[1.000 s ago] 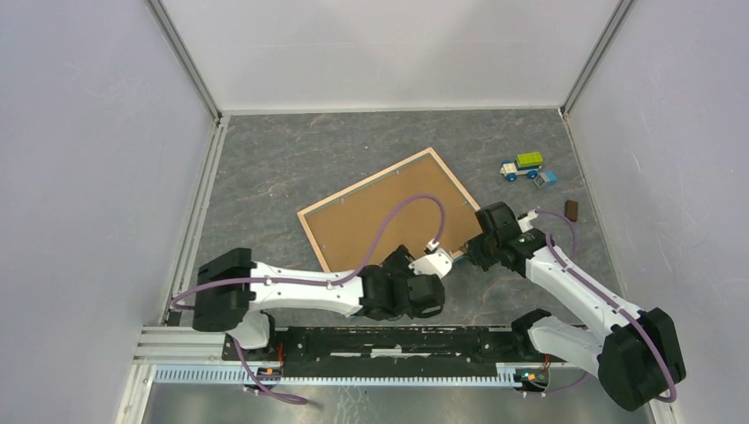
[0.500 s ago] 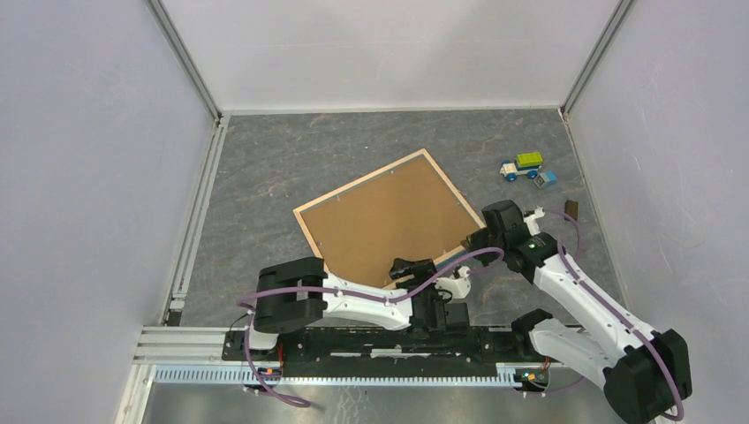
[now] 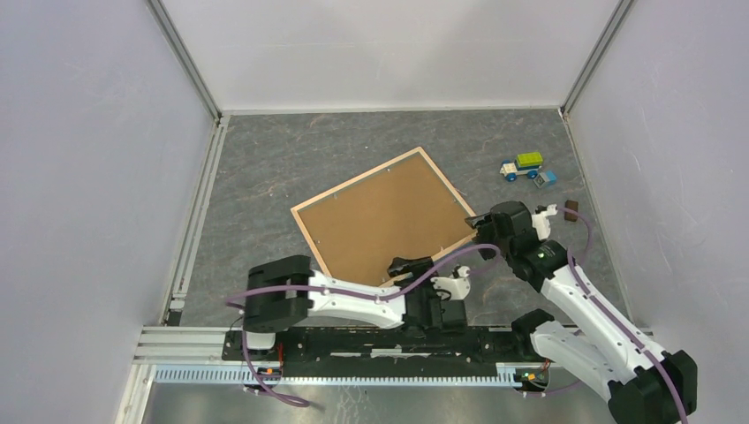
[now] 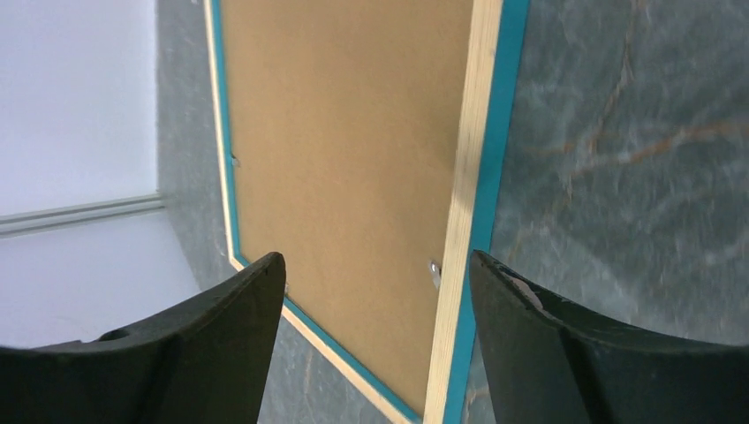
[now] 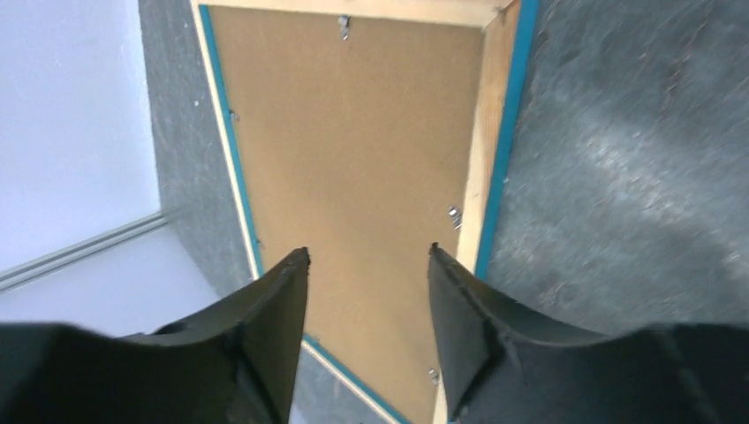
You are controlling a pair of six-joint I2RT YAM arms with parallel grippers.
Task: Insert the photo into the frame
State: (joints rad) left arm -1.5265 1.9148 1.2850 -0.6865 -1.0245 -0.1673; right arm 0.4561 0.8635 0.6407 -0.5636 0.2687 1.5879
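Observation:
The frame (image 3: 358,179) lies face down mid-table, light wood rim up, blue showing at its edges, with a brown hardboard backing sheet (image 3: 384,216) in it. The photo is hidden. My left gripper (image 3: 408,265) hovers open over the frame's near edge. In the left wrist view the wood rim (image 4: 468,177) and backing sheet (image 4: 344,159) lie below the open gripper (image 4: 378,265). My right gripper (image 3: 481,226) stands open by the frame's right corner. The right wrist view has the rim (image 5: 481,159) and backing sheet (image 5: 353,132) under the empty gripper (image 5: 369,252).
A small toy truck (image 3: 521,166), a blue block (image 3: 548,177) and a small brown block (image 3: 571,210) sit at the back right. White walls close in the table on three sides. A metal rail (image 3: 177,340) runs along the near edge.
My right gripper, shut at the frame's right edge before, has opened and drawn back a little. The left arm turned its gripper nearly in place. The frame turned and shifted slightly to the left.

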